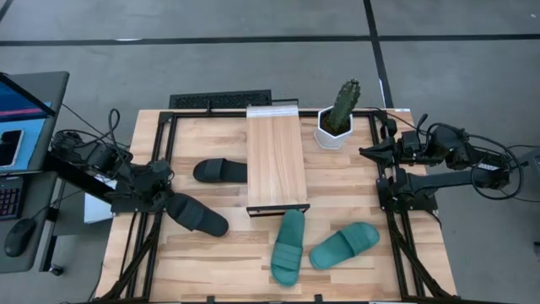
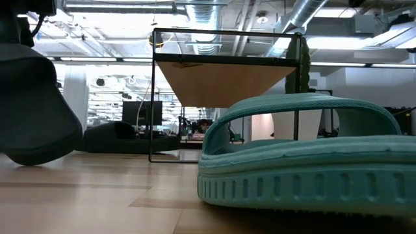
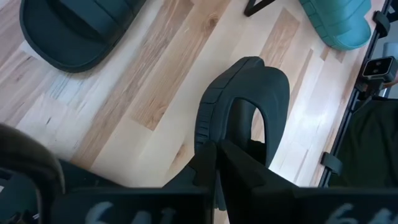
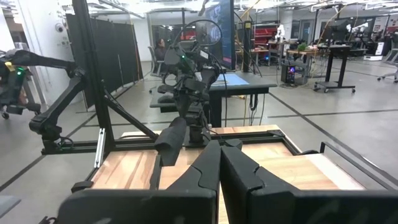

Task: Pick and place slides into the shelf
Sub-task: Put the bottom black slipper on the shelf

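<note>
Pale wooden table [image 1: 211,253] planks are seen from above, framed by black rails, with the shelf [image 1: 275,159] standing in the middle, its light plank top bare. One black slide [image 1: 199,214] is held off the table by the left gripper [image 1: 169,203], whose fingers are clamped on its edge; from the left wrist view the sandal [image 3: 239,106] is seen on its side above the planks, pinched between the two dark fingers. A second black slide [image 1: 221,170] lies flat on the table just left of the shelf. Two teal slides are found on the table near the shelf's front end: one [image 1: 288,245] close below its corner, the other [image 1: 344,245] angled just beside the first, to its right. A potted cactus [image 1: 338,116] stands right of the shelf's far end. The right gripper [image 1: 369,153] is parked at the table's right edge, its fingers pressed together on nothing
</note>
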